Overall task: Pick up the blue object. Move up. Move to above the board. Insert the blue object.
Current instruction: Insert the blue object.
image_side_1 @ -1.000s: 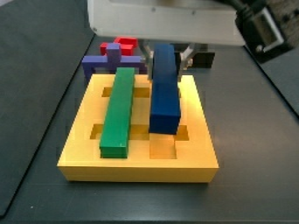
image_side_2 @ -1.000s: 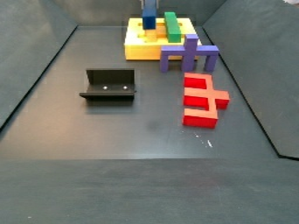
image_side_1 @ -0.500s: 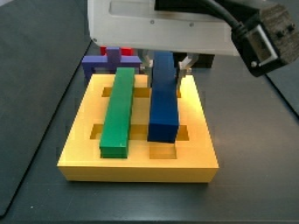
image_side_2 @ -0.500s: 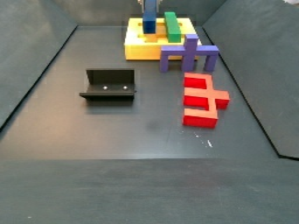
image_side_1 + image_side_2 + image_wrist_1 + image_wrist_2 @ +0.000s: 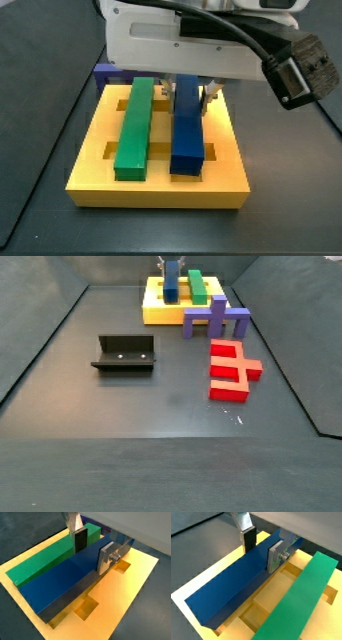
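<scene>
The end effector [image 5: 92,545] is low over the board [image 5: 160,185], its 2 silver fingers [image 5: 276,556] pinching the blue object [image 5: 187,128] near its middle between their dark pads. In both wrist views the fingers press the bar's 2 long side faces. The blue object lies lengthwise on the board, parallel to the green bar [image 5: 135,125] and just beside it, apart from it. In a side view its near end [image 5: 187,163] sits above the board's top face; how deep the bar sits in its slot cannot be told. In a wrist view open slots and a square notch [image 5: 85,607] show in the board [image 5: 123,597] beside the bar [image 5: 63,579].

On the dark surface [image 5: 160,406] nearer the camera stand the purple cross-shaped block [image 5: 218,319], the red block [image 5: 233,365] and the fixture [image 5: 124,354], all well apart from the end effector [image 5: 170,264].
</scene>
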